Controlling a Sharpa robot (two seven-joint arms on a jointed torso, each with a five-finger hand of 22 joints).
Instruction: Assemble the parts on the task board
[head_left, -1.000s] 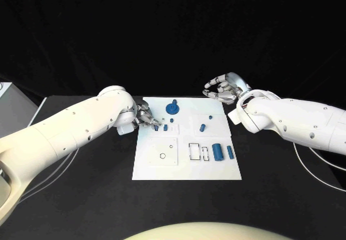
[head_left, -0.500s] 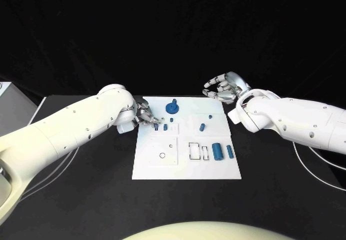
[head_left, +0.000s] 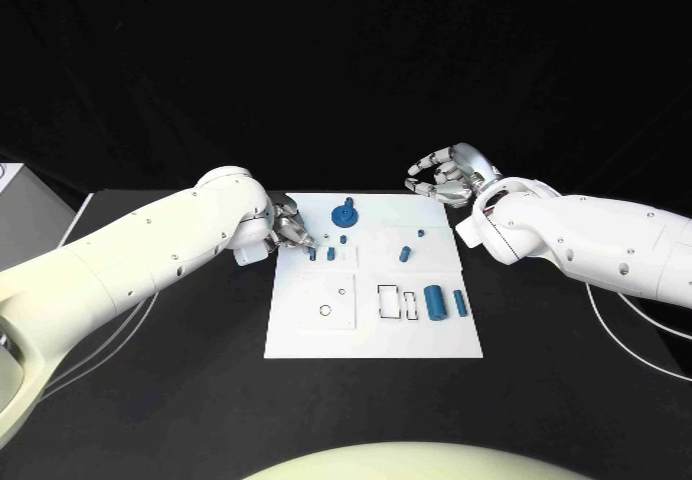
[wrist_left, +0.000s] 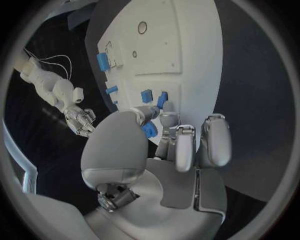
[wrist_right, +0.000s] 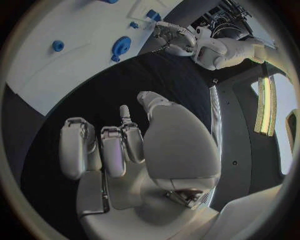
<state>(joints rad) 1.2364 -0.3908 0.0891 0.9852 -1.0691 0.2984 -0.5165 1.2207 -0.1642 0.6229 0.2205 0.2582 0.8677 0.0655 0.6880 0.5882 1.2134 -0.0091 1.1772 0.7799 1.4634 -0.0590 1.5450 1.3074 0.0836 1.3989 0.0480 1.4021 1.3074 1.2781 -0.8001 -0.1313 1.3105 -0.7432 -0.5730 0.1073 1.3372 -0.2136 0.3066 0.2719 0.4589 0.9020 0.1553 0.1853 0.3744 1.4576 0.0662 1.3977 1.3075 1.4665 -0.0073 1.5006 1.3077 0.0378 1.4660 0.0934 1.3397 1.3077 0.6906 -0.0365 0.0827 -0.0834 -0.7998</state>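
Left robot hand (head_left: 289, 232) reaches over task board (head_left: 372, 335); right robot hand (head_left: 449, 175) hovers empty.

The near half of the task board (head_left: 296, 335) toward 6 o'clock is mostly bare white; a hand can come in there over the black table (head_left: 173, 400) unhindered. At 9 o'clock the left hand (head_left: 289, 232) hovers over the board's edge, blocking that side, with two small blue pegs (head_left: 322, 254) just beside its fingers. At 12 o'clock the blue gear (head_left: 345, 214) lies flat. Toward 3 o'clock lie the blue cylinders (head_left: 444, 302) beside the slots. The right hand (head_left: 450, 174) hovers off the far right corner at 1 o'clock, apart from the board.
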